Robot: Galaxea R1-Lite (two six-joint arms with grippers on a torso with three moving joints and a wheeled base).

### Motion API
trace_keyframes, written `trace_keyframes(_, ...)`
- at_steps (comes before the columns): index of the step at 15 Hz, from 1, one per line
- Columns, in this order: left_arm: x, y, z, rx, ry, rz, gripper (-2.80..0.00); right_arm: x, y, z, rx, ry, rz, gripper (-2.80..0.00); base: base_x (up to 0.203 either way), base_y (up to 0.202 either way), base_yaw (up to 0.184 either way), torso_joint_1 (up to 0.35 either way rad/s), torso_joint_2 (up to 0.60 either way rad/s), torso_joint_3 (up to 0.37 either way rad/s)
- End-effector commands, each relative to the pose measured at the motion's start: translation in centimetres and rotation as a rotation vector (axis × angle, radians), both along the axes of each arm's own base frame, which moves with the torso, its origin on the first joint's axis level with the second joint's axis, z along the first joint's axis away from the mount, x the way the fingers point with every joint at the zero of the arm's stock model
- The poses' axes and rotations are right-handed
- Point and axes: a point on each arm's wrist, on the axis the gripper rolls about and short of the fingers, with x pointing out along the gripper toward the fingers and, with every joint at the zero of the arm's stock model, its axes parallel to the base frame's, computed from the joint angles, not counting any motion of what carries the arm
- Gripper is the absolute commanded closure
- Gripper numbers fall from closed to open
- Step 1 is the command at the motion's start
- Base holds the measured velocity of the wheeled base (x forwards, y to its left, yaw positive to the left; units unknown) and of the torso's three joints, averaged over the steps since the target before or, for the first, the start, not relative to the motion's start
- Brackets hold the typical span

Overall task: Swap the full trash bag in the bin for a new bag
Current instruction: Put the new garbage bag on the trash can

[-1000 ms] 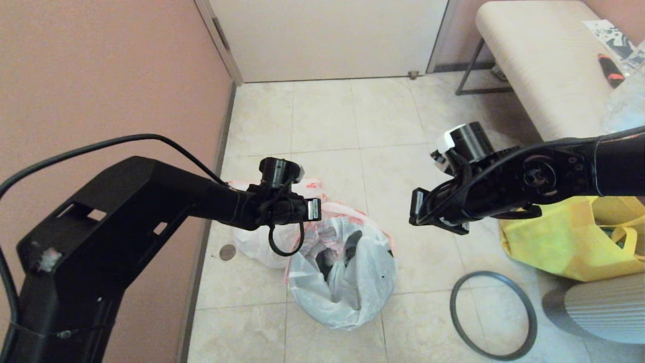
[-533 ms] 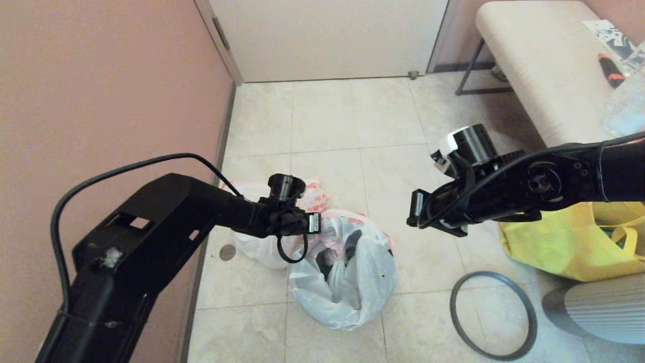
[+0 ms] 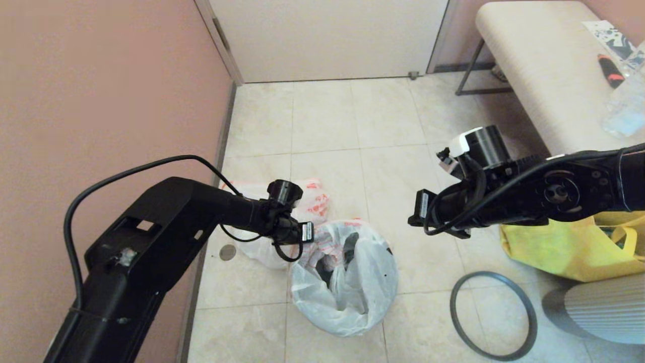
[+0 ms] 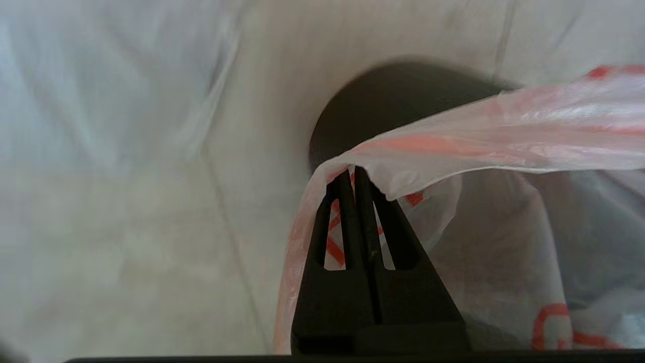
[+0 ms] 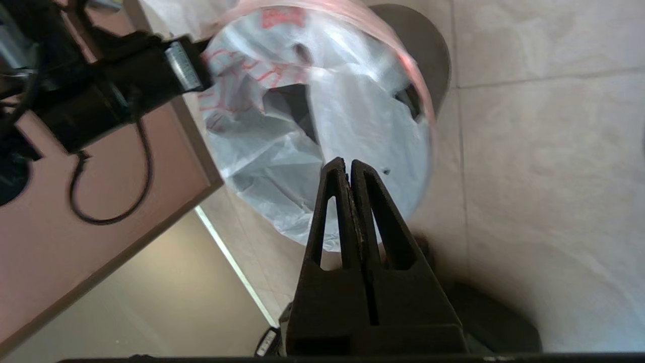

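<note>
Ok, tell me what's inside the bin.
The new bag lines the bin, its edge pinched in the shut left gripper. Dark gaps show between its folds; the bin's bottom is covered.

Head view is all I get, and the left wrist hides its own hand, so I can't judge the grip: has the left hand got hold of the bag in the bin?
Observer: Yes. In the left wrist view the left hand is shut on the orange edge of the new bag.
Operator: And the right hand?
Observer: The right wrist view shows the right hand shut and holding nothing.
Operator: How does the edge sit at the grip?
Observer: It is pulled taut from the fingertips, with the bin showing bare dark wall beyond it.
</note>
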Motion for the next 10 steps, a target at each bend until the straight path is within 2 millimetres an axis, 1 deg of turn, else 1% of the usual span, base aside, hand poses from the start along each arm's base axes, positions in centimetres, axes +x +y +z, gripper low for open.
trace_keyframes(1, -1.2, -0.6, 4.4, -0.058, -0.057, -0.009, 0.0, -0.9, -0.5, 0.1, -0.001, 0.007, -0.001, 0.0, 0.0, 0.0, 0.0, 0.0, 0.0, 0.0)
trace_keyframes(3, -3.3, -1.6, 7.6, -0.114, -0.034, -0.044, 0.0, -1.5, -0.7, 0.4, -0.009, 0.005, -0.004, 0.0, 0.0, 0.0, 0.0, 0.0, 0.0, 0.0)
trace_keyframes(5, -5.6, -2.0, 9.2, -0.136, 0.074, -0.071, 0.0, -1.3, -0.7, 0.2, -0.018, 0.005, -0.015, 0.0, 0.0, 0.0, 0.0, 0.0, 0.0, 0.0)
trace_keyframes(7, -6.3, -1.3, 9.3, -0.131, 0.105, -0.06, 0.0, -1.2, -0.7, 0.0, -0.022, 0.009, -0.012, 0.0, 0.0, 0.0, 0.0, 0.0, 0.0, 0.0)
trace_keyframes(8, -7.0, -0.7, 9.4, -0.126, 0.118, -0.052, 0.0, -1.3, -0.1, -0.3, -0.029, 0.015, 0.002, 0.0, 0.0, 0.0, 0.0, 0.0, 0.0, 0.0)
trace_keyframes(10, -9.0, 0.9, 11.2, -0.137, 0.113, -0.04, 0.0, -1.3, 1.7, -1.5, -0.069, 0.023, 0.016, 0.0, 0.0, 0.0, 0.0, 0.0, 0.0, 0.0)
